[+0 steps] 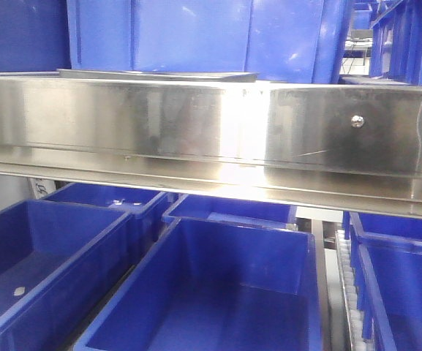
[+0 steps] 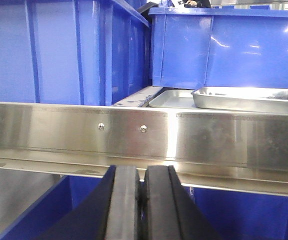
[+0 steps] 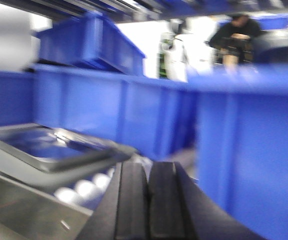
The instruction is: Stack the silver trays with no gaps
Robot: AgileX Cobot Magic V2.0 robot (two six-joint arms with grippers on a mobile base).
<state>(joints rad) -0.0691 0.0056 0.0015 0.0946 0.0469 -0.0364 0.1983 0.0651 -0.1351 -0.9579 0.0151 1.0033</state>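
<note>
Your left gripper (image 2: pixel 140 200) sits below the long steel rail (image 2: pixel 144 135), jaws clenched on nothing. The shiny silver trays (image 2: pixel 243 97) lie beyond the rail to the right, one overlapping the other, hemmed by blue plastic bins (image 2: pixel 223 47). Your right gripper (image 3: pixel 147 200) is likewise clenched empty, near a tray's rim (image 3: pixel 59 160). Rising could clip the rail; room is tight.

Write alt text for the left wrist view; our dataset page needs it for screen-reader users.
Two silver trays sit one partly overlapping the other, on a shelf behind a steel rail with two screws. The left gripper is shut and empty below the rail; blue bins stand behind.
</note>
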